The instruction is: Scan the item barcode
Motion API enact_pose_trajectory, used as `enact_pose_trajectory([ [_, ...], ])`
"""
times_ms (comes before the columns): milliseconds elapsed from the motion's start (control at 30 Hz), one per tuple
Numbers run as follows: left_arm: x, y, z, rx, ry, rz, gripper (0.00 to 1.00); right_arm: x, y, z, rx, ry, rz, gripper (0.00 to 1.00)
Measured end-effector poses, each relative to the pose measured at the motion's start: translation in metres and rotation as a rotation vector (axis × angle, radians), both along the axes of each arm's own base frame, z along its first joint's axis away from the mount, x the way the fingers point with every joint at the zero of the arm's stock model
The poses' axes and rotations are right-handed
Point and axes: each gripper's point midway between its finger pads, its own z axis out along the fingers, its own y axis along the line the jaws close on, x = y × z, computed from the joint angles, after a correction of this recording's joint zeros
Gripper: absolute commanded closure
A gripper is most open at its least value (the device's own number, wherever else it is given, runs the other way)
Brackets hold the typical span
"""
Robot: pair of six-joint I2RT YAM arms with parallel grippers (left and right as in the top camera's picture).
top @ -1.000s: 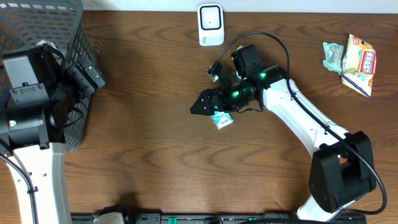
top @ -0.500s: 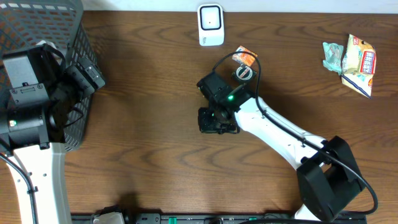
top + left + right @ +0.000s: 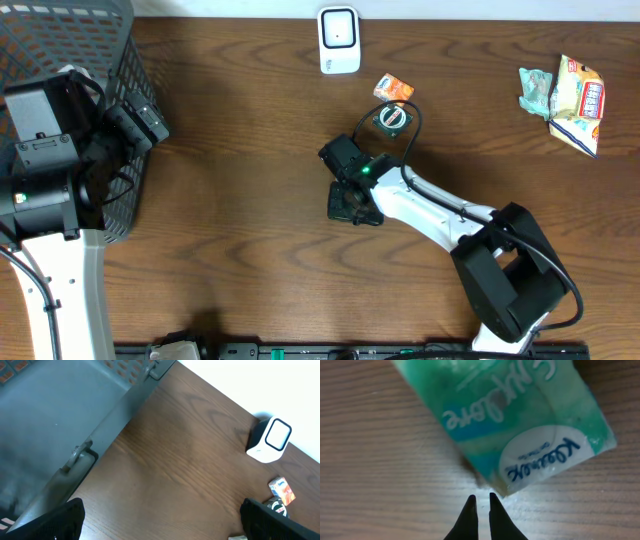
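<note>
Note that the right gripper [image 3: 480,499] now has its jaws closed, tips nearly touching with nothing between them; a second ago they stood open. The Kleenex tissue packet [image 3: 520,415] lies flat on the wooden table [image 3: 250,150], just beyond those tips; overhead, the arm has swung nearer and hides it, uncovering an orange sachet [image 3: 392,88]. The left gripper [image 3: 160,517] stays wide open beside the grey basket [image 3: 75,410].

Dark brown wood-grain surface [image 3: 240,150]. Far edge, centre: white scanner [image 3: 339,40]. Slightly right and nearer, a small orange packet [image 3: 393,88], with a round dark item [image 3: 392,117] just beside it. Far right: crumpled snack packets [image 3: 562,95]. Far left: grey basket [image 3: 110,40]. Flat on the wood in the right wrist view: green tissue pack [image 3: 520,420].
</note>
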Motion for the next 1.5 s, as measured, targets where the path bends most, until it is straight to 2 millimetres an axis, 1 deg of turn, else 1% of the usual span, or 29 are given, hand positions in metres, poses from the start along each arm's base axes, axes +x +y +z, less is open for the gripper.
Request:
enact_pose_trajectory([
  [100,0.000,0.000,0.000,0.000,0.000,0.000,0.02,0.005,-0.006,-0.003,-0.011,-0.001,-0.021,0.90],
  [167,0.000,0.000,0.000,0.000,0.000,0.000,0.02,0.012,-0.018,-0.007,-0.036,-0.006,-0.055,0.92],
  [233,0.000,0.000,0.000,0.000,0.000,0.000,0.02,0.022,-0.031,-0.008,-0.060,-0.023,-0.088,0.90],
  [267,0.000,0.000,0.000,0.000,0.000,0.000,0.02,0.030,-0.041,-0.008,-0.076,-0.042,-0.105,0.89],
  [300,0.000,0.000,0.000,0.000,0.000,0.000,0.02,0.037,-0.048,-0.008,-0.084,-0.056,-0.111,0.86],
  [333,0.000,0.000,0.000,0.000,0.000,0.000,0.02,0.047,-0.058,-0.007,-0.092,-0.077,-0.117,0.84],
  [367,0.000,0.000,0.000,0.000,0.000,0.000,0.02,0.063,-0.068,-0.003,-0.080,-0.102,-0.102,0.82],
  [400,0.000,0.000,0.000,0.000,0.000,0.000,0.02,0.069,-0.069,0.000,-0.065,-0.117,-0.096,0.82],
  [467,0.000,0.000,0.000,0.000,0.000,0.000,0.02,0.095,-0.065,0.015,0.013,-0.174,-0.061,0.82],
  [533,0.000,0.000,0.000,0.000,0.000,0.000,0.02,0.111,-0.052,0.034,0.116,-0.201,-0.016,0.80],
  [600,0.000,0.000,0.000,0.000,0.000,0.000,0.02,0.120,-0.036,0.052,0.217,-0.216,0.030,0.77],
  [633,0.000,0.000,0.000,0.000,0.000,0.000,0.02,0.123,-0.028,0.062,0.272,-0.222,0.058,0.73],
  [667,0.000,0.000,0.000,0.000,0.000,0.000,0.02,0.124,-0.022,0.068,0.306,-0.225,0.075,0.61],
  [700,0.000,0.000,0.000,0.000,0.000,0.000,0.02,0.124,-0.011,0.078,0.374,-0.222,0.108,0.58],
  [733,0.000,0.000,0.000,0.000,0.000,0.000,0.02,0.117,-0.007,0.080,0.403,-0.193,0.125,0.57],
  [800,0.000,0.000,0.000,0.000,0.000,0.000,0.02,0.102,-0.006,0.077,0.414,-0.126,0.135,0.58],
  [833,0.000,0.000,0.000,0.000,0.000,0.000,0.02,0.098,-0.007,0.076,0.414,-0.110,0.135,0.60],
  [867,0.000,0.000,0.000,0.000,0.000,0.000,0.02,0.093,-0.009,0.073,0.404,-0.083,0.132,0.64],
  [900,0.000,0.000,0.000,0.000,0.000,0.000,0.02,0.091,-0.010,0.072,0.400,-0.072,0.130,0.65],
  [933,0.000,0.000,0.000,0.000,0.000,0.000,0.02,0.088,-0.012,0.071,0.393,-0.059,0.128,0.65],
  [967,0.000,0.000,0.000,0.000,0.000,0.000,0.02,0.085,-0.015,0.069,0.381,-0.049,0.127,0.61],
  [1033,0.000,0.000,0.000,0.000,0.000,0.000,0.02,0.085,-0.021,0.066,0.344,-0.047,0.117,0.39],
  [1100,0.000,0.000,0.000,0.000,0.000,0.000,0.02,0.089,-0.034,0.060,0.268,-0.060,0.091,0.28],
  [1133,0.000,0.000,0.000,0.000,0.000,0.000,0.02,0.090,-0.039,0.057,0.239,-0.066,0.075,0.20],
  [1167,0.000,0.000,0.000,0.000,0.000,0.000,0.02,0.091,-0.041,0.055,0.225,-0.069,0.070,0.07],
  [1200,0.000,0.000,0.000,0.000,0.000,0.000,0.02,0.091,-0.043,0.053,0.209,-0.073,0.060,0.01],
  [1333,0.000,0.000,0.000,0.000,0.000,0.000,0.02,0.096,-0.042,0.049,0.176,-0.101,0.045,0.01],
  [1500,0.000,0.000,0.000,0.000,0.000,0.000,0.02,0.104,-0.038,0.052,0.183,-0.137,0.044,0.01],
])
